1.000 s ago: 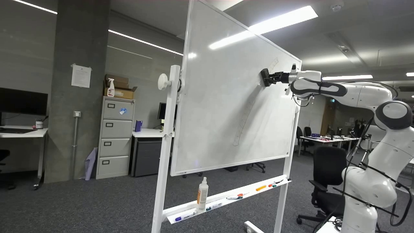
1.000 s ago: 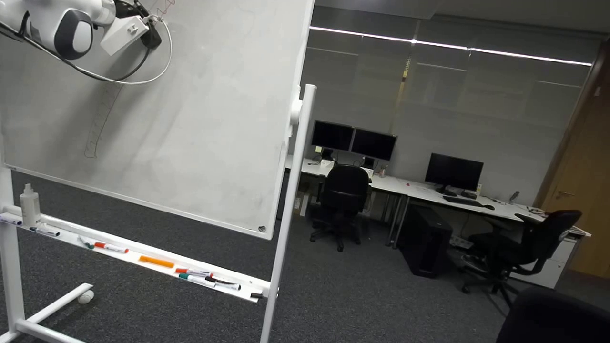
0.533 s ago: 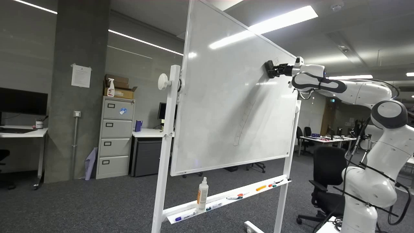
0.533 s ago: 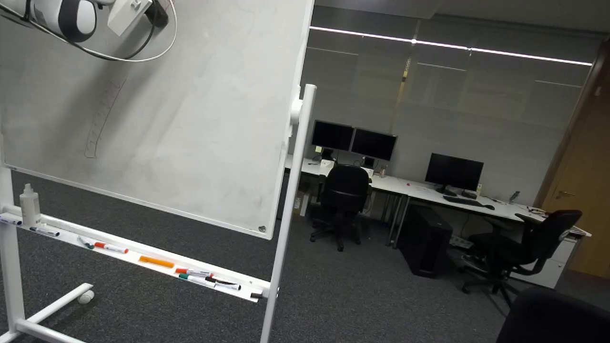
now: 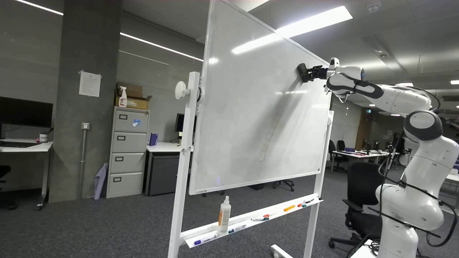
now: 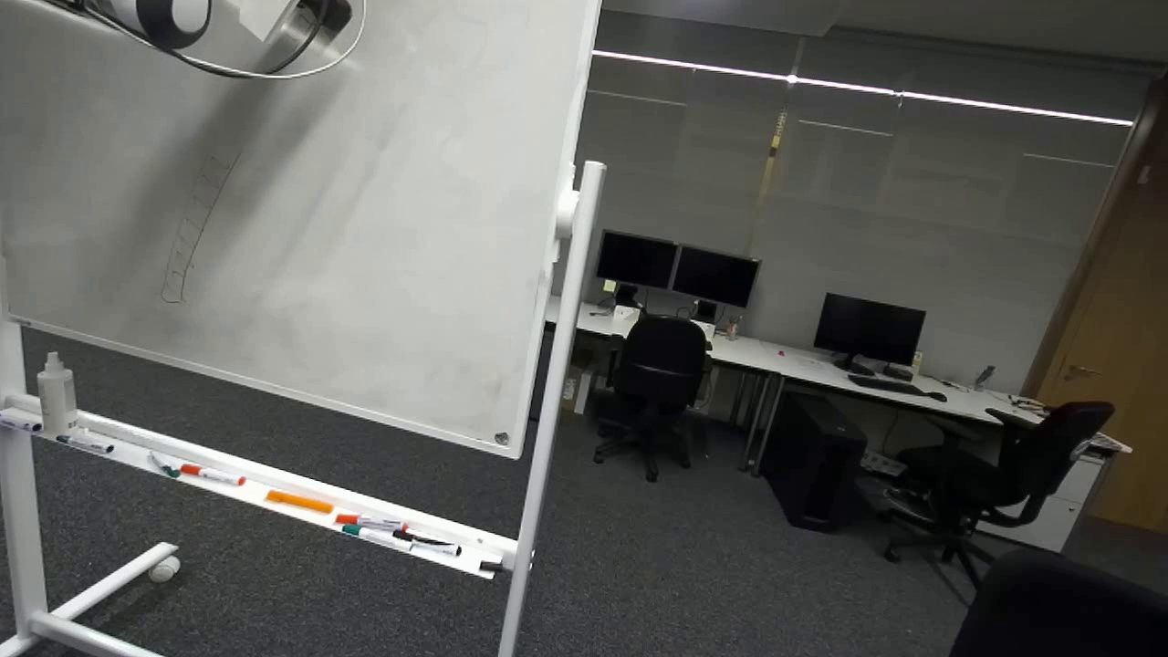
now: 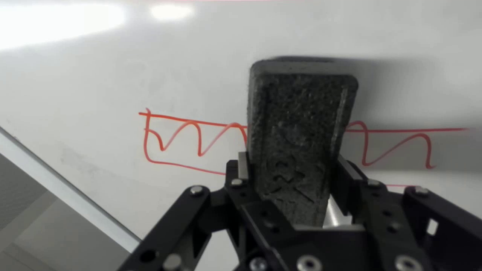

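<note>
My gripper point(image 7: 292, 171) is shut on a dark grey, block-shaped eraser point(image 7: 301, 101), with one finger on each side of it. The eraser lies over a red drawn strip with a zigzag line point(image 7: 200, 154), which shows on both sides of it. In an exterior view the eraser point(image 5: 302, 72) stands at the upper right of the whiteboard point(image 5: 236, 107); I cannot tell whether its face presses on the surface. Lower on the board runs a thin drawn strip point(image 6: 193, 246). Only part of the arm and eraser point(image 6: 336, 14) shows at the top edge there.
The board's ledge point(image 5: 247, 223) carries a spray bottle point(image 5: 224, 215), several markers and an orange stick point(image 6: 299, 501). A loose cable point(image 6: 338, 62) hangs off the wrist. A black office chair point(image 5: 365, 197) stands near the arm's base. The board's edge point(image 7: 71, 192) crosses the wrist view's lower left.
The gripper and eraser have moved up and rightward along the board, partly leaving the top of an exterior view. The eraser now hides the upper marks; more of the lower strip shows.
</note>
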Motion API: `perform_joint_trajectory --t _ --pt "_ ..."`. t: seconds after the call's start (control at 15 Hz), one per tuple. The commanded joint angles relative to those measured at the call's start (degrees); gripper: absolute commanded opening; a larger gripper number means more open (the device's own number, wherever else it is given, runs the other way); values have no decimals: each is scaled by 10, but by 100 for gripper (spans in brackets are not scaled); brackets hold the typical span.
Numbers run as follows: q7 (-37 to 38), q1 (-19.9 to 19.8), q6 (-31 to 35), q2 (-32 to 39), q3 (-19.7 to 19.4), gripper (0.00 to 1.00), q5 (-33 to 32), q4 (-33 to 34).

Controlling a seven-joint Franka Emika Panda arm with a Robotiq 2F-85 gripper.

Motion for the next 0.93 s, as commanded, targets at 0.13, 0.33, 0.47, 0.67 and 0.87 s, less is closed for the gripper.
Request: perform_joint_trajectory --t 0.13,0.33,0.47,0.67,0.87 --pt "-61 103 -87 24 -88 30 31 103" --pt "-76 147 -99 31 -129 30 33 130" --pt "-83 174 -81 36 -157 30 30 146" --pt "-91 216 -67 39 -200 30 28 170" --pt "-95 257 -61 41 -246 30 25 189"
